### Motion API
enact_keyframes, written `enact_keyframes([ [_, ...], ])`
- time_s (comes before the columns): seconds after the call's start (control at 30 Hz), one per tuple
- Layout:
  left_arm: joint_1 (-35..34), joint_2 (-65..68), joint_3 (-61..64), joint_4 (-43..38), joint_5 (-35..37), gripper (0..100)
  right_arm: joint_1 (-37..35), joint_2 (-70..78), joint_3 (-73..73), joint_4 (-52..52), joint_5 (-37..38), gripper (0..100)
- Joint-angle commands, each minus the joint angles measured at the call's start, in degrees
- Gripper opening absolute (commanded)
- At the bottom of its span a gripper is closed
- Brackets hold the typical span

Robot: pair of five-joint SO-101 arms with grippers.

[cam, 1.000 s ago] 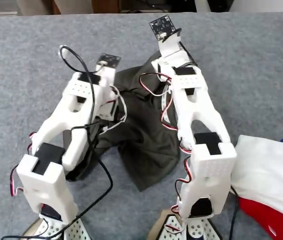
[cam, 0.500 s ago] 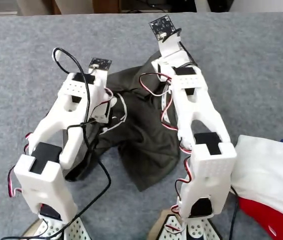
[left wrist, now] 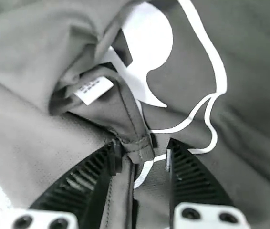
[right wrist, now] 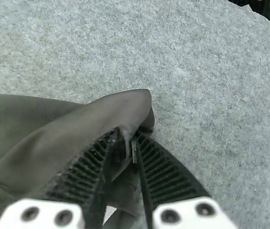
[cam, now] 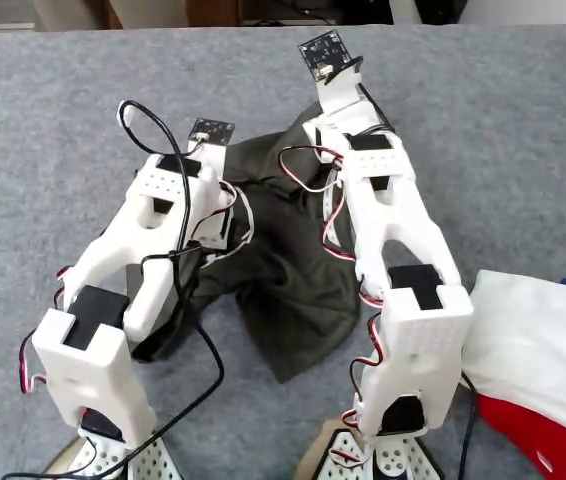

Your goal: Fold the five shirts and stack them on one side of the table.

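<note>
Dark olive-grey fabric shirt (cam: 293, 280) with white print, crumpled on grey felt table (cam: 523, 150): left gripper (left wrist: 142, 155) part open around a stitched seam fold, right gripper (right wrist: 125, 143) pinching an edge at its tips, apparently to spread the garment for folding.

Brown wooden furniture (cam: 208, 10) stands beyond the grey felt cover (cam: 523, 120).

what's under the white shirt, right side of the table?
Red cloth sticks out from under the white shirt at its near edge. The white shirt covers the rest, so anything more beneath cannot be seen.
</note>
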Motion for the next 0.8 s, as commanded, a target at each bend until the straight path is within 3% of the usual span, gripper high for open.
enact_keyframes([
  [0.0, 0.2, -0.6, 0.0, -1.1, 1.0, 16, 1.2, -0.2, -3.0, -0.1, -0.2, 0.4],
  [0.33, 3.4, -0.6, -0.1, -0.7, 4.6, 16, 1.2, -0.2, -3.1, -0.1, -0.2, 0.4],
  [0.57, 3.6, -0.7, -0.7, -1.2, 4.9, 2, 1.2, -0.2, -3.1, -0.1, -0.2, 0.4],
  [0.77, 3.6, -1.1, -3.4, 0.0, 4.8, 2, 1.2, -0.2, -3.1, -0.1, -0.2, 0.4],
])
